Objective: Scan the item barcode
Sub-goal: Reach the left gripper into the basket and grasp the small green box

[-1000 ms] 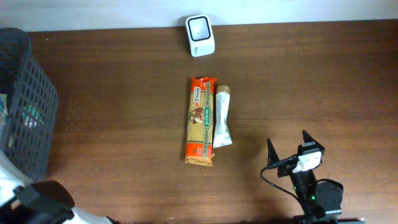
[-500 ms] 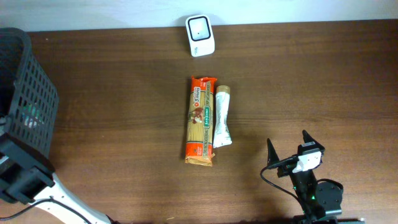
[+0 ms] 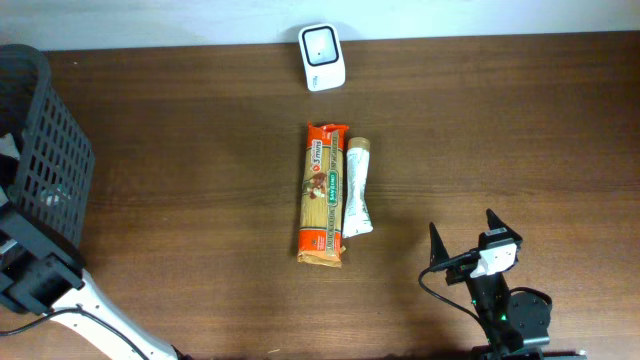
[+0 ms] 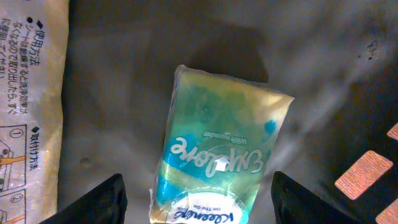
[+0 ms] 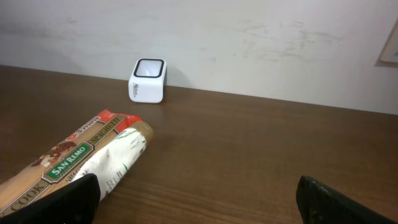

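Though my left gripper [image 4: 198, 190] straddles the tissue pack [image 4: 221, 149] in the basket [image 3: 45, 150], jaws apart, the pack's lower end is cut off; my right gripper [image 5: 199, 199] rests wide open.

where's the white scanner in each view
Overhead: scanner top centre, at the table's far edge.
Left wrist: not in it.
Right wrist: upper left, by the wall.
Shared landmark: pasta pack, lying nearer the robot than the scanner in both.
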### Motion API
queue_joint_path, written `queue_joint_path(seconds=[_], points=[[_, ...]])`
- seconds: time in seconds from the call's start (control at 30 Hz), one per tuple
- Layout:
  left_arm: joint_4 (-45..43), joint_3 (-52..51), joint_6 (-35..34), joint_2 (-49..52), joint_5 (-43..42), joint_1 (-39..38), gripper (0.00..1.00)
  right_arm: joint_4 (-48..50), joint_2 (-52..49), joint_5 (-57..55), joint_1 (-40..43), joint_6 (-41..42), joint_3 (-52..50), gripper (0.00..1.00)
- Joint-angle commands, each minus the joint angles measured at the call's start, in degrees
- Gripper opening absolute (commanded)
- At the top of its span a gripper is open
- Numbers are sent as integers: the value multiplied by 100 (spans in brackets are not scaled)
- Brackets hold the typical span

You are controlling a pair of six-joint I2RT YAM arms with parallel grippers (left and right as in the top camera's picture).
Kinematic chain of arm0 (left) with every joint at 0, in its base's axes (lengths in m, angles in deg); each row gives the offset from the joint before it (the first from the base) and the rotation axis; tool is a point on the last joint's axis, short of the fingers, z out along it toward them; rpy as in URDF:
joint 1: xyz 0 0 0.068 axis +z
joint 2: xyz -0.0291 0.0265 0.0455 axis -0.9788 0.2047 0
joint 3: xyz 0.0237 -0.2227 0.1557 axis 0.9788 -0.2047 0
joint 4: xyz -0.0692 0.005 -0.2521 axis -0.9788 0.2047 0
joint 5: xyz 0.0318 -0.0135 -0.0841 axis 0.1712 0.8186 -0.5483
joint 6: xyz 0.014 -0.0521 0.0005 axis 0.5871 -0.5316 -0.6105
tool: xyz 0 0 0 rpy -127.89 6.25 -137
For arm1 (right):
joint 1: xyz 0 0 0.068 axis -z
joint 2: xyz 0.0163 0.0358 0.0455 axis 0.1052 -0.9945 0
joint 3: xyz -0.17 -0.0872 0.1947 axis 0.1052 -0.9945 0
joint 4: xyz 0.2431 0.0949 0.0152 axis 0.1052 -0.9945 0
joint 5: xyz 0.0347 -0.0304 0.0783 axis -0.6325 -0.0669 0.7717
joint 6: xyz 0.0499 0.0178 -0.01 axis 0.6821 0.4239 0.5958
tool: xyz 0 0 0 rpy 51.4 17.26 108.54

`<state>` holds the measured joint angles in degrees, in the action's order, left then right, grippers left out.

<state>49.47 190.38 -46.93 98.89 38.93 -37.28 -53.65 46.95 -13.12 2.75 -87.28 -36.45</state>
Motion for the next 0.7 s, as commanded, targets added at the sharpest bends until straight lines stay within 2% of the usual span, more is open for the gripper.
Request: queue_joint_path(seconds=[0.0, 0.03, 0.17, 0.2, 0.27, 0.33, 0.47, 0.67], points=[[-13, 13, 72, 256, -98, 9, 70, -2, 37, -33, 31, 52, -46, 99], [-4, 13, 70, 330, -98, 9, 70, -2, 37, -33, 31, 52, -46, 99], [2, 15, 72, 498, -98, 15, 53, -2, 37, -33, 31, 52, -46, 99], [2, 15, 72, 498, -96, 15, 48, -2, 37, -33, 33, 52, -46, 99], [9, 15, 70, 498, -98, 15, 29, -2, 37, -33, 31, 52, -46, 99], [76, 42, 70, 494, -96, 15, 21, -2, 37, -33, 31, 52, -46, 99], [428, 483, 44, 446, -98, 15, 10, -2, 37, -33, 33, 52, -46, 99], [1475, 2363, -221, 170, -109, 15, 2, -2, 37, -33, 31, 52, -46, 99]])
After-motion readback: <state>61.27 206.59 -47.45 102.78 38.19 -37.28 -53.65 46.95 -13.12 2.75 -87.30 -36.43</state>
